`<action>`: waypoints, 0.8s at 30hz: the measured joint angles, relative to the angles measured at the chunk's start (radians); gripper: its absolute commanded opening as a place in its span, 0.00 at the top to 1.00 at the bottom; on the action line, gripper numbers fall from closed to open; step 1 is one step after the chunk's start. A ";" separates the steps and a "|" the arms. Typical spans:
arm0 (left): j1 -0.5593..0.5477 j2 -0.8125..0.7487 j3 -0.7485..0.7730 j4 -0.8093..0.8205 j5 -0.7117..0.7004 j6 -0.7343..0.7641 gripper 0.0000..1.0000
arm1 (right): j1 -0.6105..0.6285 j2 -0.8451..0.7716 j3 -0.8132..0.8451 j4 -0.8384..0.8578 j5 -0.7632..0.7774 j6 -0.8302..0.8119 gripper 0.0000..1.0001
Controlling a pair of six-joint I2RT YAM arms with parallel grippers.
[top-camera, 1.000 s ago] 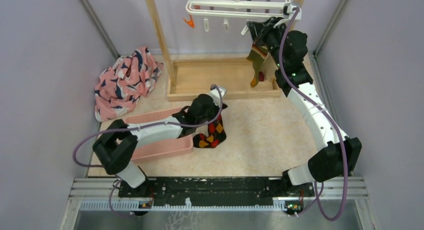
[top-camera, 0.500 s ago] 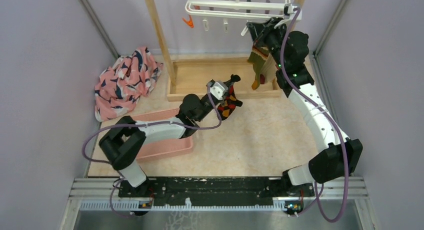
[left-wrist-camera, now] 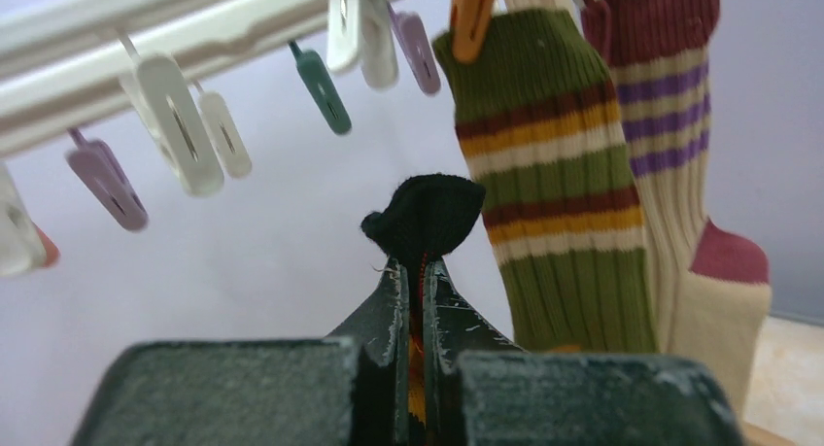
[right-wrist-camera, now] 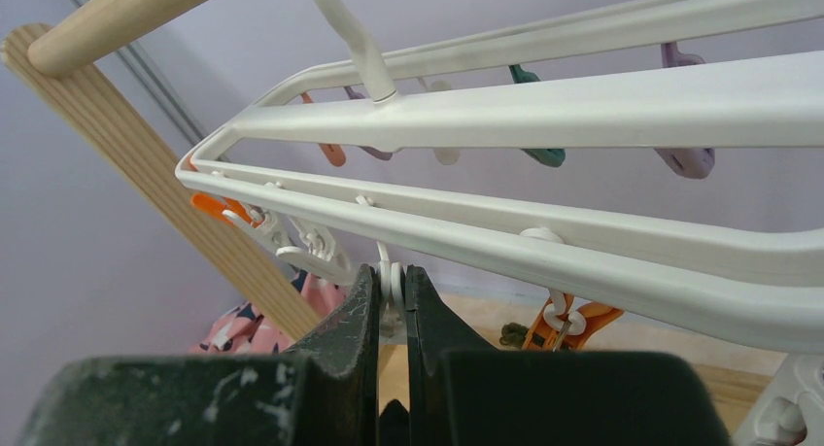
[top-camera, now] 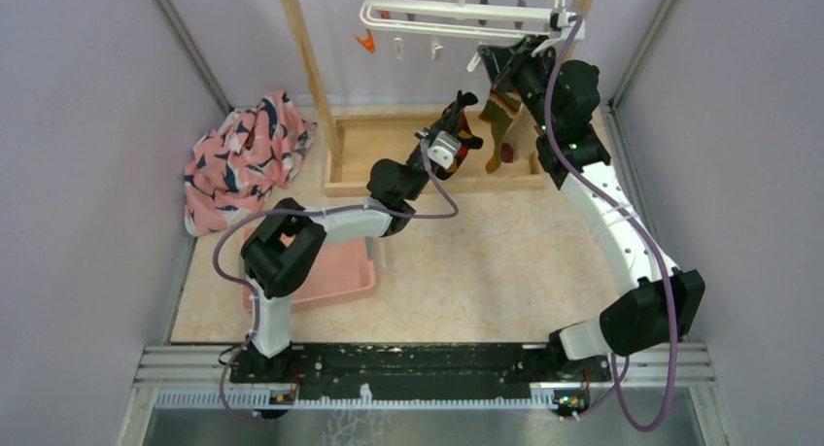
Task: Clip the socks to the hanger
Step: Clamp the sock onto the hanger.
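The white hanger point(top-camera: 457, 9) hangs from the wooden rack, with small coloured clips under it; it also shows in the right wrist view point(right-wrist-camera: 583, 106). My left gripper point(top-camera: 457, 125) is shut on the black-red-yellow argyle sock point(left-wrist-camera: 426, 213) and holds it up below the clips point(left-wrist-camera: 185, 125). An olive-green striped sock point(left-wrist-camera: 554, 193) and a beige sock with red heel point(left-wrist-camera: 700, 223) hang clipped to the hanger at the right. My right gripper point(right-wrist-camera: 392, 276) is shut on a white clip point(right-wrist-camera: 391, 273) under the hanger's rail, up near the hanger's middle.
The tall wooden rack point(top-camera: 306, 57) stands on a wooden base tray point(top-camera: 389, 164). A pink patterned cloth point(top-camera: 243, 154) lies at the left. A pink bin point(top-camera: 330, 271) sits under the left arm. Purple walls close in on both sides.
My left gripper has lifted the argyle sock from the table near the pink bin and carried it up and back to just below the hanger's clips. The right arm has stayed put.
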 measured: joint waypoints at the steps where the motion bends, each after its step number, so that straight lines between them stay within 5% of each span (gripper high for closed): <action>1: 0.001 0.005 0.014 0.008 0.000 0.011 1.00 | 0.000 0.000 0.000 -0.001 0.000 0.000 1.00; 24: 0.043 0.020 0.177 -0.105 0.048 0.045 1.00 | 0.000 0.000 0.000 -0.006 0.000 -0.010 1.00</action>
